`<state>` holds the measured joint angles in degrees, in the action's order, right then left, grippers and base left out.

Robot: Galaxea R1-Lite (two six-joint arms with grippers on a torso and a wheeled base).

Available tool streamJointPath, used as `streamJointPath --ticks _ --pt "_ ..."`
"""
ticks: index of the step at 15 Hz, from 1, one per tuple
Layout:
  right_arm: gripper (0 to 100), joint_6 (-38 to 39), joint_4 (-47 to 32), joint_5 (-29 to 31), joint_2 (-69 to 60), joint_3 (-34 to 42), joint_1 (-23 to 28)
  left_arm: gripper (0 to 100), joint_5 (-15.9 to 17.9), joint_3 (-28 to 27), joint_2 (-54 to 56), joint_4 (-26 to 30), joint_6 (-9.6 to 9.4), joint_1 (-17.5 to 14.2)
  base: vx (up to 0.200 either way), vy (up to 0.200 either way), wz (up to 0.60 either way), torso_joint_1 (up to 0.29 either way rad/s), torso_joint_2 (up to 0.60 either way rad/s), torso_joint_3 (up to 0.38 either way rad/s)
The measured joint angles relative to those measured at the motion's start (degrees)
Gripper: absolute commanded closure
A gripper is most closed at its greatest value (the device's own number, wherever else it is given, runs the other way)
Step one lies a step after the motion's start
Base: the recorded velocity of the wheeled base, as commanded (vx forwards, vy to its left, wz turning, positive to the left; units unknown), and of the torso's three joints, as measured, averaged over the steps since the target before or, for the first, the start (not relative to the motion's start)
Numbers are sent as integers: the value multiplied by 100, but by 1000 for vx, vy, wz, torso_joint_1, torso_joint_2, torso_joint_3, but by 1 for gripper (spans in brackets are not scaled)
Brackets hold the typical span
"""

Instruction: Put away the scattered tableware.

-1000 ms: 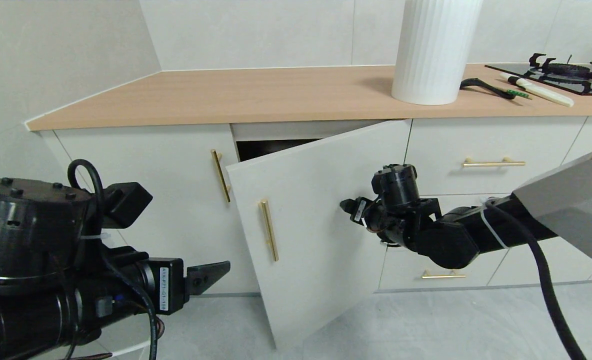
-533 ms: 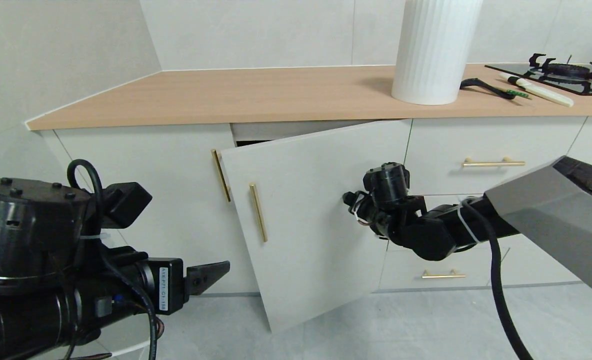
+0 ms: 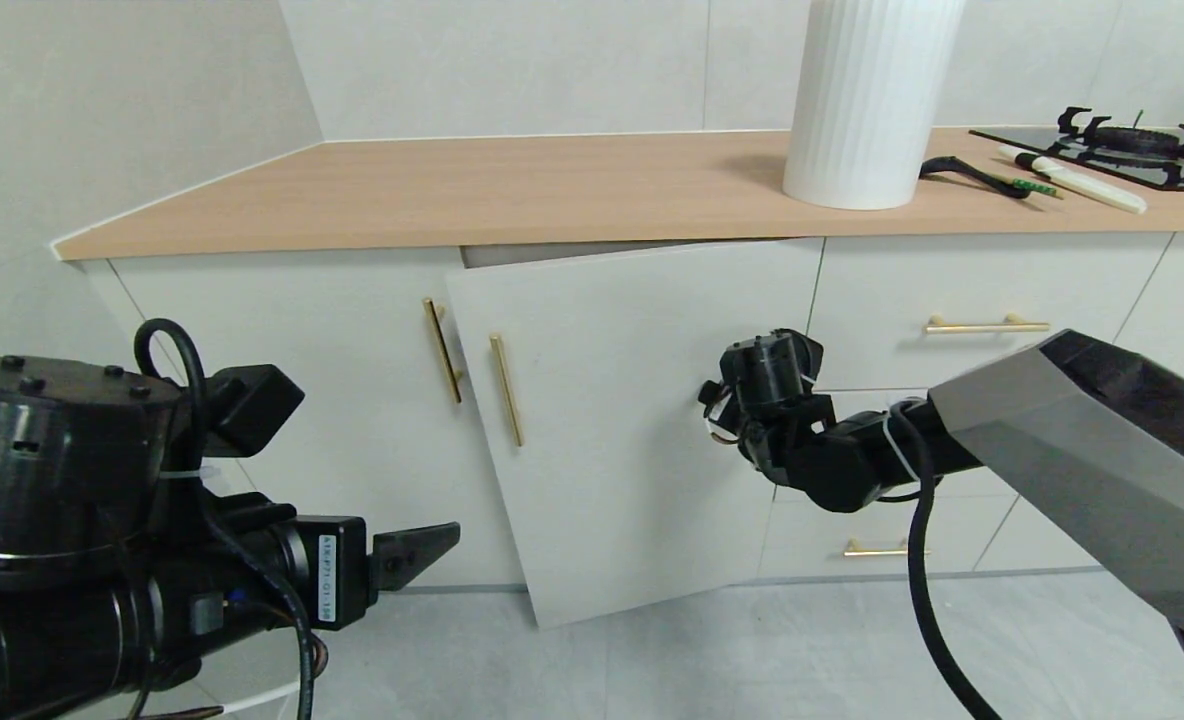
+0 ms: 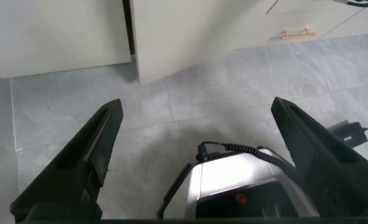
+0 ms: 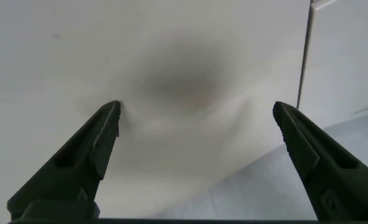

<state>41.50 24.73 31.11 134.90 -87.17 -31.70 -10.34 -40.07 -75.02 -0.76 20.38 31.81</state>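
Note:
The white cabinet door (image 3: 612,420) with a gold bar handle (image 3: 506,390) stands slightly ajar under the wooden counter. My right gripper (image 3: 712,395) is against the door's face, right of the handle. In the right wrist view it (image 5: 196,109) is open, with the door panel (image 5: 190,62) directly in front of its fingertips. A black-handled utensil (image 3: 972,175), a white-handled one (image 3: 1082,185) and a small green piece (image 3: 1037,186) lie on the counter at the far right. My left gripper (image 3: 432,545) hangs low at the left, open and holding nothing; the left wrist view has it (image 4: 197,106) above the floor.
A tall white ribbed container (image 3: 867,100) stands on the counter (image 3: 452,200) beside the utensils. A black stove burner (image 3: 1137,140) is at the far right. Drawers with gold handles (image 3: 987,325) sit right of the door. Grey tiled floor (image 3: 752,660) lies below.
The door has swung from well open to almost shut, and the dark gap at its top has vanished. My right arm followed it in toward the cabinet. The left arm stayed still.

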Motion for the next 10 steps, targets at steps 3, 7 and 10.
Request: streamJointPath --ticks 3,7,10 --pt "0 -12 -13 290 208 -268 35 0 0 0 0 0 0 0 0 0 0 0 0 0" --pt "0 -37 -35 502 401 -491 72 0 -4 0 0 0 0 0 0 0 0 0 0 0" --pt "0 -94 -73 791 575 -745 138 0 -4 0 0 -2 0 0 0 0 0 0 0 0"
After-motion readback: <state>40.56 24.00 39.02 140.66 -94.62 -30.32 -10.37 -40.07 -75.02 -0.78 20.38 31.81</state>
